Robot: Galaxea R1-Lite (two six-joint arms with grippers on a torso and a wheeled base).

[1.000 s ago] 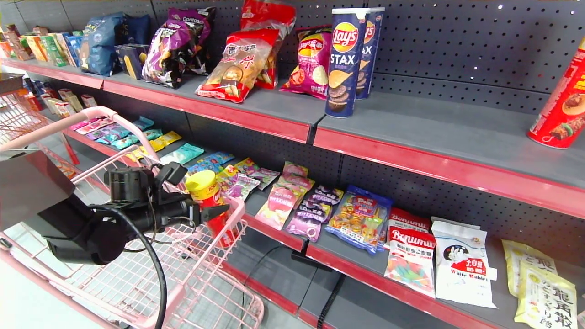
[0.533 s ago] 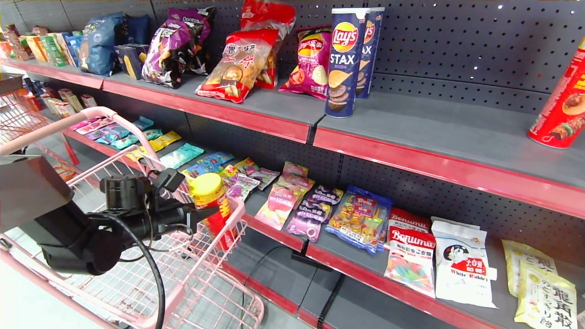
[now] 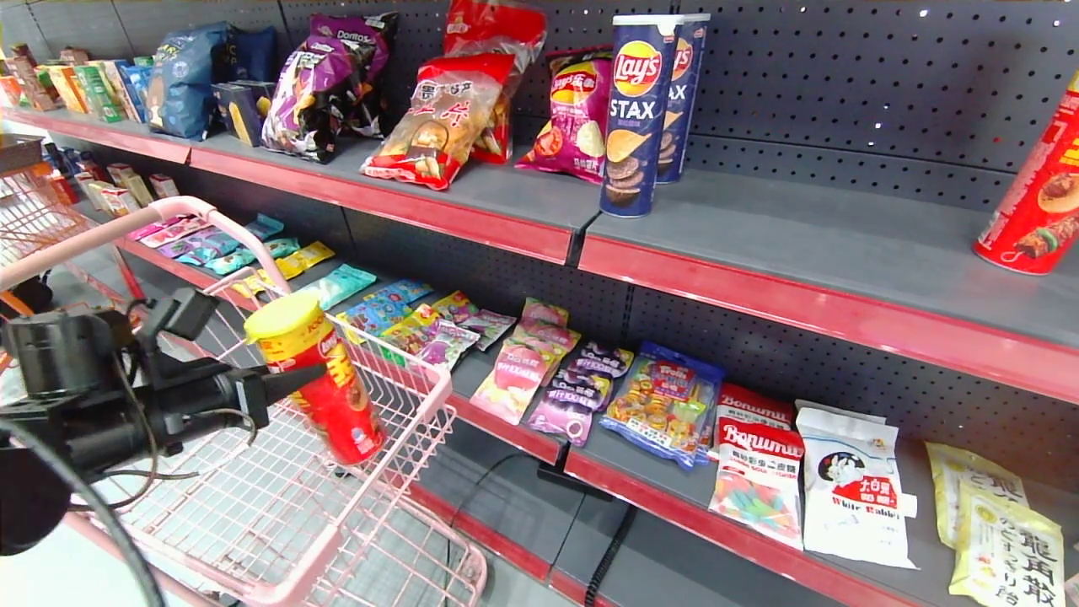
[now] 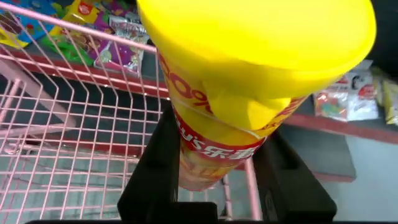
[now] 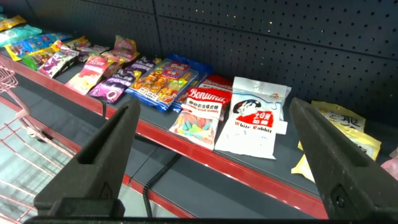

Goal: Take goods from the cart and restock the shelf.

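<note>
Clamped in the left tool [image 3: 291,378], the red chip can [image 3: 324,388] has just risen and drawn back from the cart's [image 3: 426,378] front rim, likely clearing it for the shelf [image 3: 759,228], while the right tool [image 5: 214,118] stands apart, empty.

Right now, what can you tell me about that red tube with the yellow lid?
The tube is a tall red snack canister with printed pictures and a closed yellow plastic-looking lid. It is tilted, lid toward the robot's left, base down inside the pink wire cart. The left gripper clamps it from both sides just below the lid. Whether its base touches the cart is unclear.
</note>
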